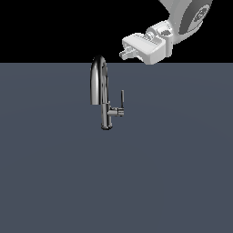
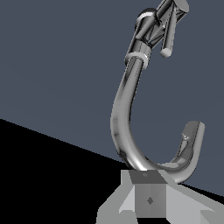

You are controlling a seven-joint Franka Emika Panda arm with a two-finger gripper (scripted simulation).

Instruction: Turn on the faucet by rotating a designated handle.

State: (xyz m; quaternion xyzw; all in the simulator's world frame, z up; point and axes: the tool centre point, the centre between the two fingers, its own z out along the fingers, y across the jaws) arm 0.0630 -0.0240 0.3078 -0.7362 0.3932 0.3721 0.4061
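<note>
Nearest in the wrist view: pale grey two-fingered claw point(image 2: 150, 197), fingers point(image 2: 144, 199) pressed together into a single block with no gap visible between them. Clenched on nothing; clamped around no object, touching none. Seen from the exterior view as a white boxy hand point(image 1: 125, 50) on a white and grey arm point(image 1: 189, 16), hanging against the black backdrop, fingers aimed toward the exterior view's left.

Just beyond the claw: small shiny chrome faucet with a tall arched gooseneck spout point(image 2: 124, 109), the bend of the arch closest to the fingers, yet apart from them. In the exterior view, standing upright point(image 1: 99, 82) on a flat slate-blue surface point(image 1: 173, 173), below the claw and toward the exterior view's left of it, with open space between the top of the arch and the fingertips.

Farther along the stem: thin, straight dark-grey lever handle point(image 2: 169, 30), fixed to a short chrome side stub, well apart from the claw and farther from it than the spout. In the exterior view, upright point(image 1: 122, 97), parallel to the narrow stem, on the exterior view's right of it, almost directly below the fingertips and much shorter than the spout.

Round chrome base farthest of all, seated on the slate-blue surface.
</note>
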